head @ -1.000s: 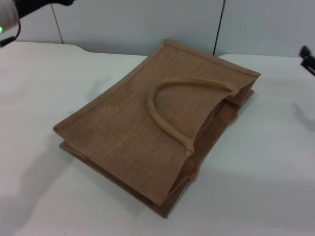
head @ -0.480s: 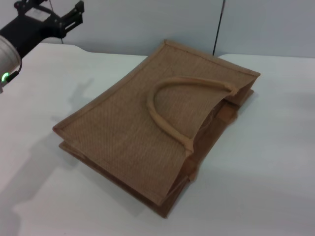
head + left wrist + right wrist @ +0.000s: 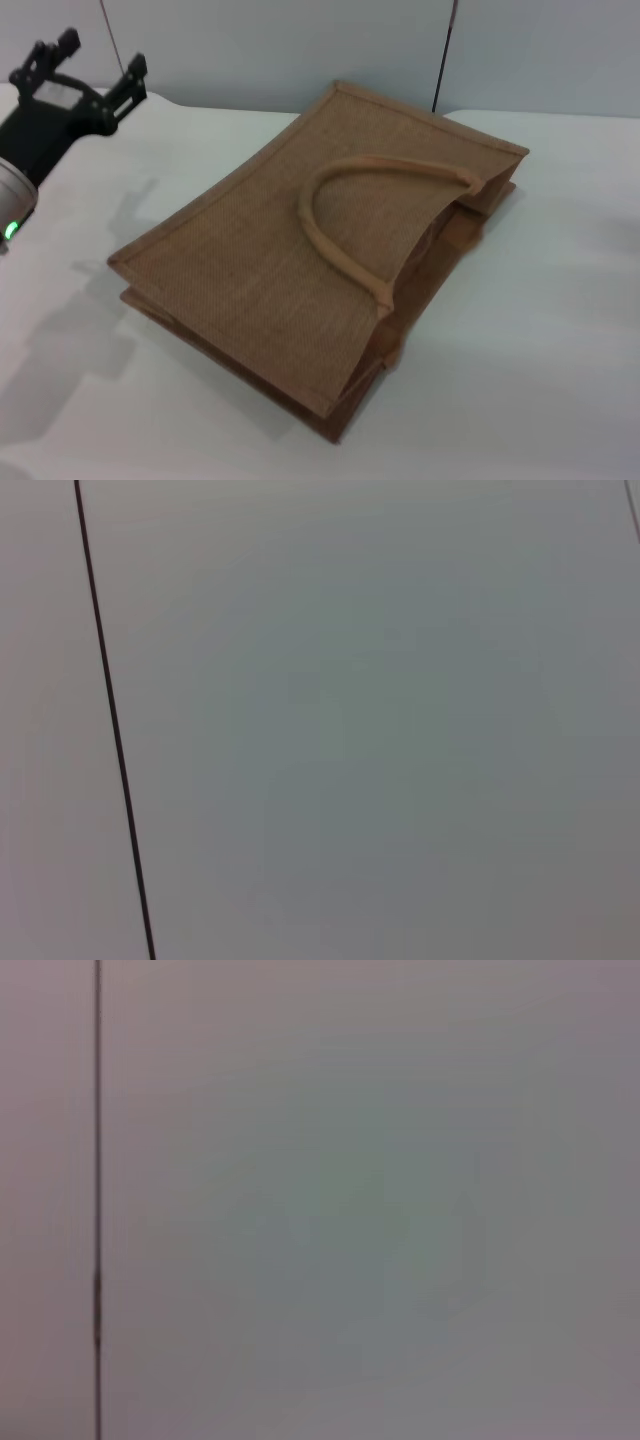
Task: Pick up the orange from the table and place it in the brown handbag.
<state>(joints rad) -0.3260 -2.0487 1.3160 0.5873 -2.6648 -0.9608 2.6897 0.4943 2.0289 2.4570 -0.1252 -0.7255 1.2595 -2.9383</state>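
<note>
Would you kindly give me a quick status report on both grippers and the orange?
Left gripper open, raised at far left of table. Right gripper not in view. No orange visible; brown handbag lying flat, centre.

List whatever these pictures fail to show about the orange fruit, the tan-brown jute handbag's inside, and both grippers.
- Orange: in no view; possibly inside the bag or outside the pictures, cannot tell.
- Tan-brown jute handbag interior: head view, hidden by its flat upper panel; only a dark slit at the mouth shows.
- Right gripper: outside the head view; its wrist view shows only a blank grey wall.
- Left gripper: open at the head view's upper left over the white table; the arm is cut by the edge.
</note>
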